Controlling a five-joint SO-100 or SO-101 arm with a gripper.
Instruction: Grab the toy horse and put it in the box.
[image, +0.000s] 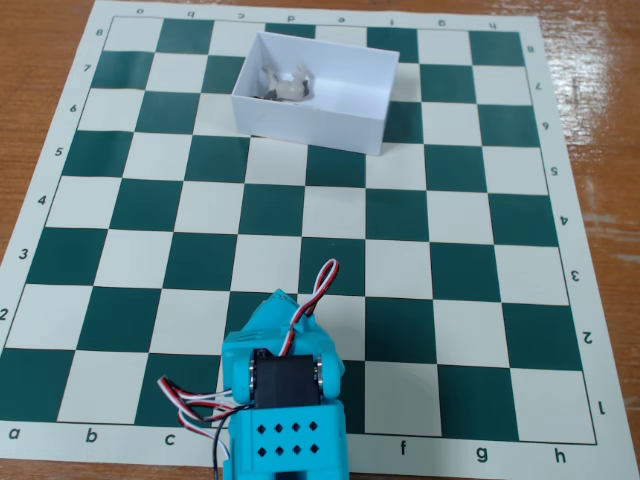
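The toy horse (284, 85) is small, off-white with dark markings, and lies inside the white box (340, 120), in its left part. The box stands on the far side of the chessboard. The turquoise arm (285, 385) is folded low at the near edge of the board, far from the box. Its gripper is hidden behind the arm's body, so I cannot see the fingers or whether they are open.
A green and cream chessboard mat (120, 260) covers the wooden table (600, 100). Red, white and black servo wires (315, 295) loop up from the arm. Nothing else stands on the board.
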